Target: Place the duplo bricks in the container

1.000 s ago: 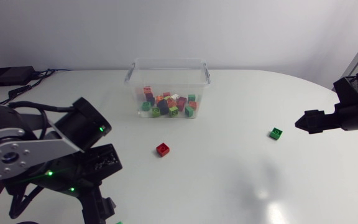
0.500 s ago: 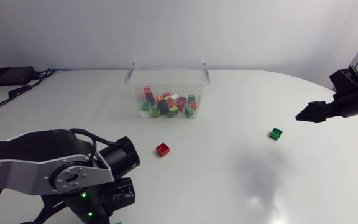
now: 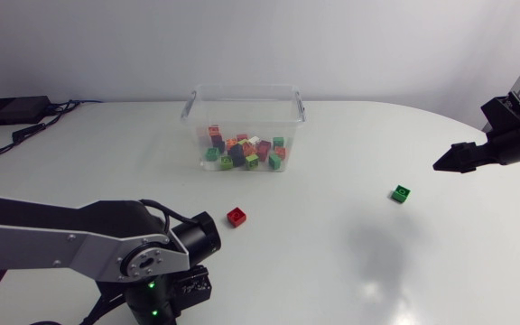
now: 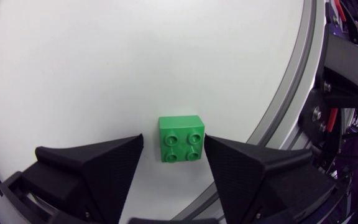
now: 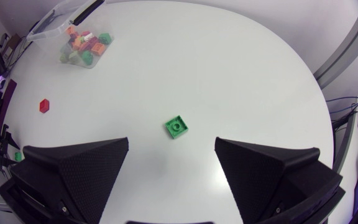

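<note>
Mostly done: the clear plastic container [image 3: 242, 89] at the far middle holds a heap of coloured duplo bricks [image 3: 244, 153], but three lie outside it: a red square brick [image 3: 236, 216] nearer, a green square brick [image 3: 401, 193] to the right, and a green four-stud brick [image 4: 181, 138] at the near left edge. My left gripper [image 4: 173, 142] straddles that last one, spread and not pinching, while my right gripper [image 5: 172, 143] hangs spread and empty above the right-hand one.
</note>
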You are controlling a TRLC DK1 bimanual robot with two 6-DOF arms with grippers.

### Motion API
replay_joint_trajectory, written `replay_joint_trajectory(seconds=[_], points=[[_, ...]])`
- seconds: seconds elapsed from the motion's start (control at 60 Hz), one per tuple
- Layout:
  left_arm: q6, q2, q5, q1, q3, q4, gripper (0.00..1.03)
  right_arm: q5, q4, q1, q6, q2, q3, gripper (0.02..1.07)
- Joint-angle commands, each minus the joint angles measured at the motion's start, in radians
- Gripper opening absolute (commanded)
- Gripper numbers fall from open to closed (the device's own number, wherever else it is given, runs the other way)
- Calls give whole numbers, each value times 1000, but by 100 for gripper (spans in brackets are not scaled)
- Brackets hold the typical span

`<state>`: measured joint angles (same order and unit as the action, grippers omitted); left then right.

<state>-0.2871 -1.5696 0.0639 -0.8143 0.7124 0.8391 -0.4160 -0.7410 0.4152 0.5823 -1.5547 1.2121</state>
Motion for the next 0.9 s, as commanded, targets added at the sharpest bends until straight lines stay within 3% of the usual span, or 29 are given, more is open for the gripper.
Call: replay_joint_trajectory(seconds=[0.0, 0.133, 0.183, 0.517, 0.883], points=[[23, -47, 10, 1, 12, -6, 53, -6, -23, -3, 53, -51, 37, 102], [22, -56, 10, 26, 15, -2, 35, 13, -86, -29, 185, -131, 95, 102], [17, -53, 10, 37, 21, 9, 34, 13, -116, -30, 243, -163, 122, 102], [-9, 34, -21, 84, 101, 28, 32, 39, -221, -35, 479, -387, 291, 102], [-32, 95, -59, 155, 298, 32, 32, 80, -161, -96, 533, -499, 296, 99]])
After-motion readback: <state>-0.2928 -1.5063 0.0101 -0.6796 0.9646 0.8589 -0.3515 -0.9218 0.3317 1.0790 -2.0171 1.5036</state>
